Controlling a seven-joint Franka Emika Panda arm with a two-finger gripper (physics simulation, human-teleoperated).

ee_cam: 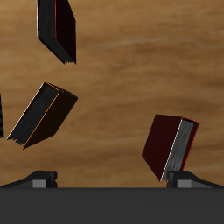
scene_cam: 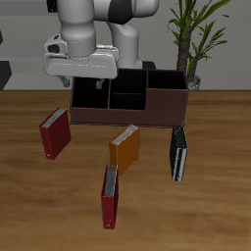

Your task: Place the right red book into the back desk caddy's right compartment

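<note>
Nothing done yet: end effector (ee_cam: 112,180) spread wide, empty; right red book (scene_cam: 55,133) ungrasped on bench (scene_cam: 216,201), eight o'clock of caddy (scene_cam: 127,114).

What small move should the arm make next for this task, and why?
Probably carry the gripper toward the table's front edge and lower it over the right red book. Its fingers stand apart and hold nothing, it hangs above the back desk caddy, and the book lies untouched on the table just in front of the caddy.
</note>
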